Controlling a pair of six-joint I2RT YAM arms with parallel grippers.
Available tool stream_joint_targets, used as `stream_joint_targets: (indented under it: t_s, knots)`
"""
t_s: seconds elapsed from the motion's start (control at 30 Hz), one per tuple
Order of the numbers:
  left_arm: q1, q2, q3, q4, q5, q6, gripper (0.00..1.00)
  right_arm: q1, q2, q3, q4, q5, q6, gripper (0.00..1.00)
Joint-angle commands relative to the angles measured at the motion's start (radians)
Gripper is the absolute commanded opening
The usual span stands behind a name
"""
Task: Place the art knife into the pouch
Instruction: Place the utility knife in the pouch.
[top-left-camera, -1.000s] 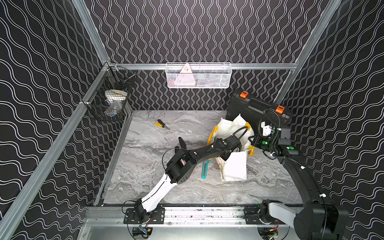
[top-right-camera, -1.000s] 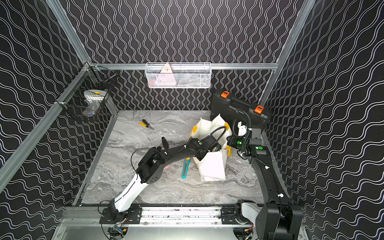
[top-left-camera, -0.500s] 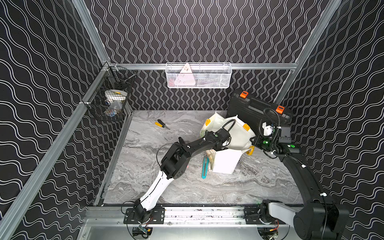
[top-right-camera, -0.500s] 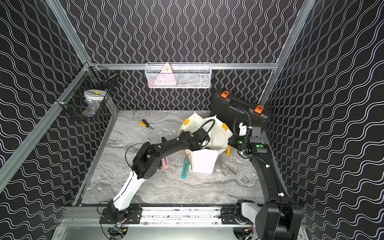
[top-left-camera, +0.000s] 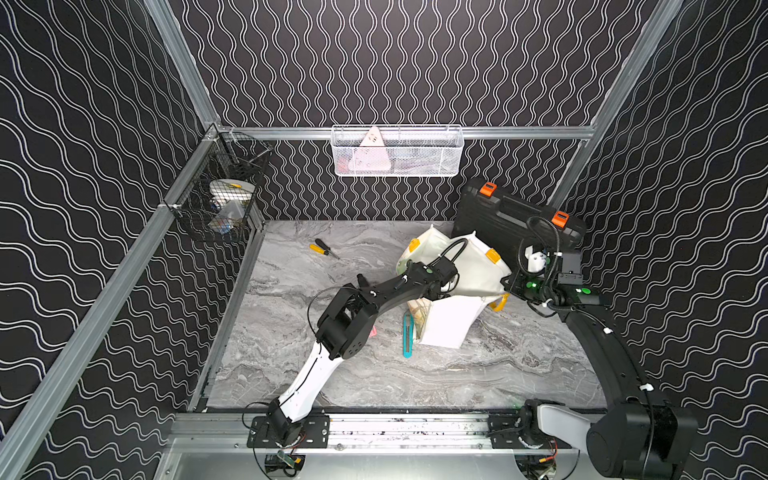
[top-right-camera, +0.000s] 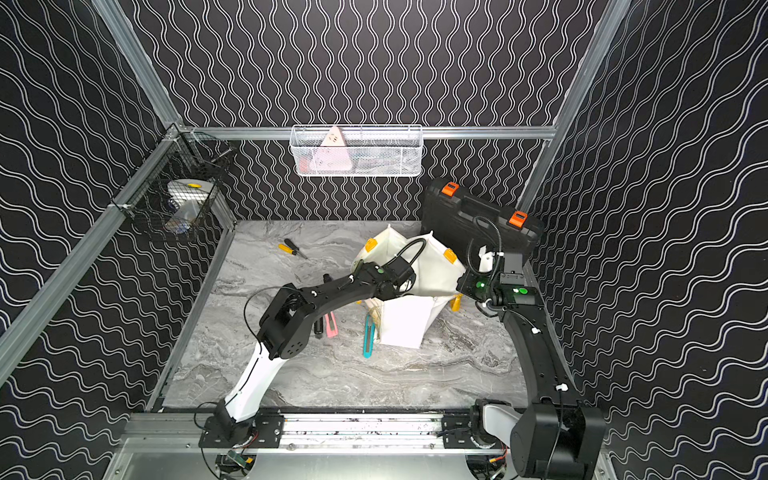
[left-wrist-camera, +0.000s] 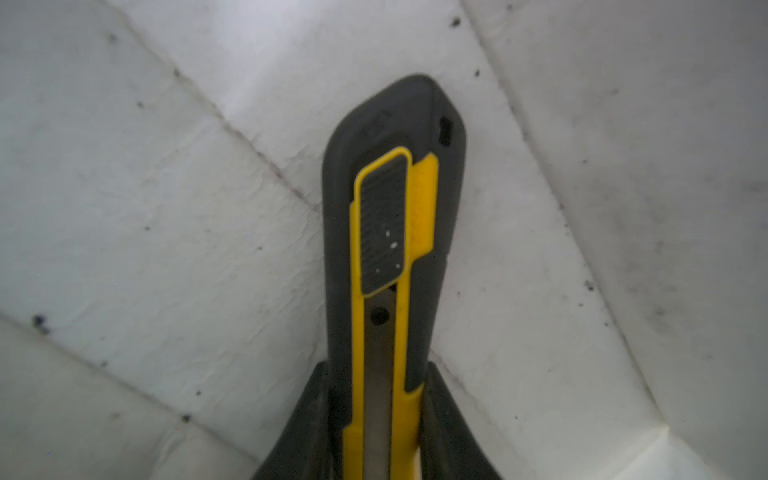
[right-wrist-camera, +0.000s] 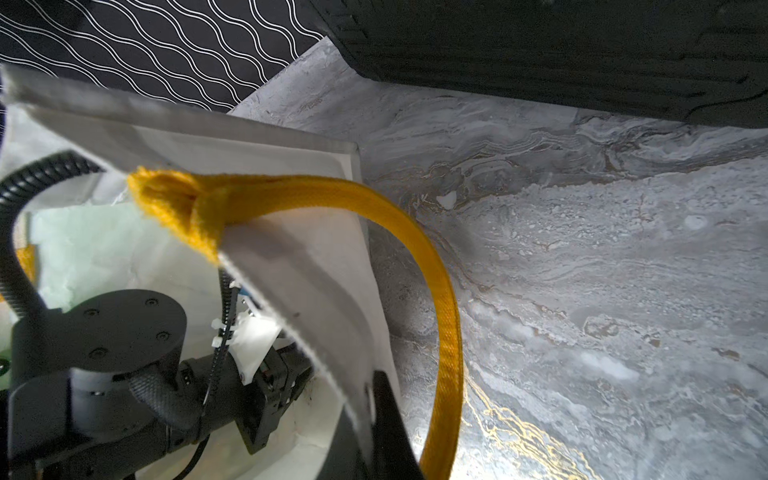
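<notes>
A teal plastic utility cutter (top-left-camera: 408, 334) lies flat on the near part of the grey marbled counter (top-left-camera: 415, 382), just beside the pouch's near-left corner. To its left, partly under the left arm, lie a flat pink cutter (top-right-camera: 331, 324) and a black marker-like stick (top-right-camera: 318, 326).

The white rectangular cloth pouch (top-left-camera: 449, 320) with yellow loop handles stands upright. Its mouth is spread wide and a yellowish print shows on its left face.

The left hand (left-wrist-camera: 380, 374) reaches down through that mouth. Its two dark fingers clamp the yellow-and-grey plastic art knife (left-wrist-camera: 386, 216). The knife is inside the pouch, its far end pointing at the seamed white cloth; whether it touches the cloth I cannot tell.

The right hand (right-wrist-camera: 368, 419) is pinched closed on the pouch's right rim, with one yellow handle (right-wrist-camera: 449, 299) looping just beside it.

Behind the pouch a black hard plastic case with orange latches (top-left-camera: 498, 216) stands at the back right. Well apart to the left lies a yellow-and-black screwdriver (top-left-camera: 324, 248). A white wire basket (top-left-camera: 397, 153) hangs on the back wall, and a black wire basket (top-left-camera: 220, 199) hangs on the left rail.
</notes>
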Motion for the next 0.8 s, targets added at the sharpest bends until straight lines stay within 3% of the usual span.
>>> stream_joint_targets:
  t_s: [0.0, 0.2, 0.77]
  knots:
    - [0.004, -0.004, 0.028, -0.103, -0.049, -0.015, 0.0, -0.004, -0.002, -0.007, 0.132, -0.016, 0.01, 0.0]
    - [0.0, -0.065, -0.017, -0.046, -0.032, -0.023, 0.17, -0.004, 0.009, -0.024, 0.17, -0.074, 0.019, 0.0]
    - [-0.033, -0.146, -0.047, 0.135, 0.123, -0.098, 0.44, -0.002, 0.02, -0.006, 0.145, -0.099, -0.022, 0.0]
